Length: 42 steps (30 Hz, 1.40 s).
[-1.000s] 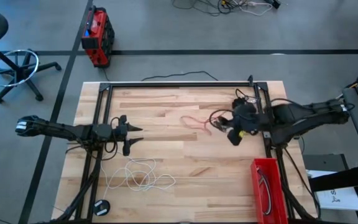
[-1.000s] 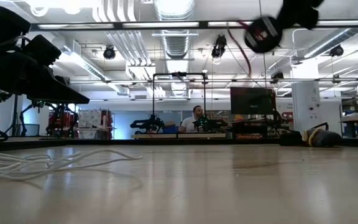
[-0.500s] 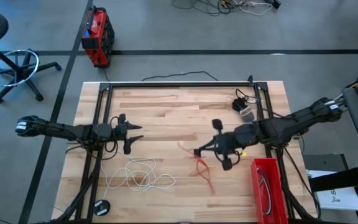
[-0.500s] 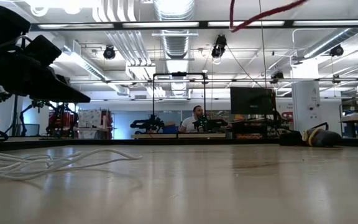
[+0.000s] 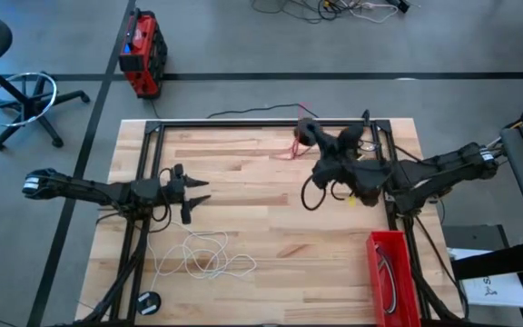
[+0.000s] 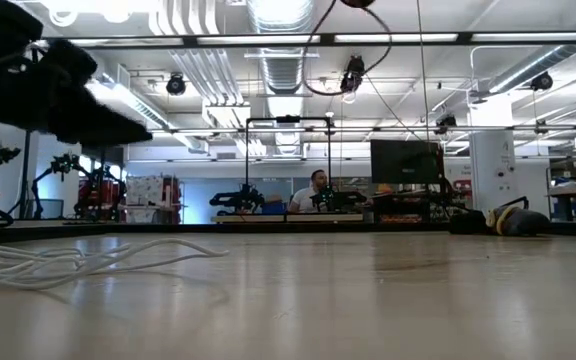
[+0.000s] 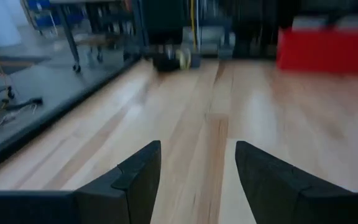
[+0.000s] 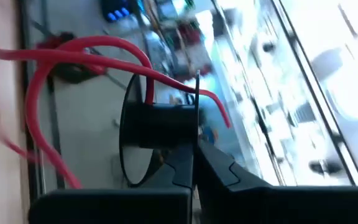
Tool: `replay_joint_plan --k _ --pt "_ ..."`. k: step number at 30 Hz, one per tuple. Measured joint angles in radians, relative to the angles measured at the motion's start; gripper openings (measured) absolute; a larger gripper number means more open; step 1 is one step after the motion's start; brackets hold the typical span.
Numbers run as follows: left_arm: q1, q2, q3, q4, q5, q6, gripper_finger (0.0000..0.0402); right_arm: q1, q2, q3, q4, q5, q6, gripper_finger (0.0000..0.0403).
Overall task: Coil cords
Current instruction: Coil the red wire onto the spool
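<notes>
While gripping a black spool, the right gripper (image 5: 309,134) hangs raised.

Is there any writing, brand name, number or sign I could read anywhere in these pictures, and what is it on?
None can be read.
Paper sheet beside the table's right edge: dark marks, too small to read.
Red case on the floor: a blue patch, no legible text.
Screens and equipment in the room behind, low view: too blurred to read.
Red cord, white cord and red bin: no visible lettering.
</notes>
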Motion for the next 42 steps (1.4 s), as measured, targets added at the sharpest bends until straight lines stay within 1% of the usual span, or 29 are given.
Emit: replay_joint_plan --k 3,5,6,8,9,11,13,15,18,20,22,24,29,33,37,42 --pt "0.000 0.005 0.000 0.137 0.000 -0.100 0.0199 0.000 0.006 0.027 -0.003 -0.247 -0.015 0.0000" --pt "0.000 0.008 0.000 0.245 0.000 -0.212 0.0199 0.001 0.008 0.048 -0.014 -0.384 -0.064 0.0000" --pt "0.000 0.009 0.000 0.297 0.000 -0.257 0.0199 0.001 0.009 0.060 -0.015 -0.433 -0.093 0.0000" --pt "0.000 0.015 0.000 0.409 0.000 -0.365 0.0199 0.000 0.012 0.091 -0.010 -0.474 -0.130 0.0000" --pt "-0.001 0.021 0.000 0.467 0.000 -0.419 0.0199 -0.005 0.012 0.105 -0.009 -0.474 -0.138 0.0000" --pt "-0.001 0.037 0.000 0.589 0.009 -0.441 0.0199 -0.014 0.016 0.131 -0.007 -0.475 -0.162 0.0000" --pt "-0.001 0.062 0.000 0.713 0.071 -0.427 0.0199 -0.014 0.023 0.149 -0.003 -0.449 -0.238 0.0000" --pt "-0.001 0.096 0.000 0.830 0.180 -0.405 0.0199 -0.015 0.044 0.163 0.011 -0.383 -0.399 0.0000" --pt "-0.001 0.163 0.000 0.982 0.306 -0.379 0.0199 -0.028 0.082 0.177 0.065 -0.283 -0.729 0.0000" --pt "-0.001 0.213 0.005 1.043 0.341 -0.353 0.0199 -0.042 0.111 0.188 0.119 -0.251 -0.937 0.0000" --pt "-0.001 0.265 0.031 1.055 0.348 -0.320 0.0199 -0.054 0.140 0.209 0.134 -0.246 -1.068 0.0000" --pt "-0.001 0.326 0.062 1.051 0.348 -0.293 0.0199 -0.061 0.175 0.235 0.127 -0.246 -1.097 0.0000" --pt "-0.001 0.493 0.155 1.037 0.348 -0.264 0.0199 -0.066 0.234 0.273 0.126 -0.251 -1.070 0.0000" --pt "-0.001 0.604 0.232 1.035 0.349 -0.268 0.0199 -0.058 0.232 0.301 0.092 -0.251 -1.081 0.0000" --pt "-0.001 0.690 0.322 1.035 0.349 -0.270 0.0199 -0.038 0.224 0.356 0.059 -0.253 -1.089 0.0000" --pt "-0.001 0.807 0.491 1.022 0.349 -0.266 0.0199 -0.031 0.219 0.455 0.055 -0.285 -1.079 0.0000"
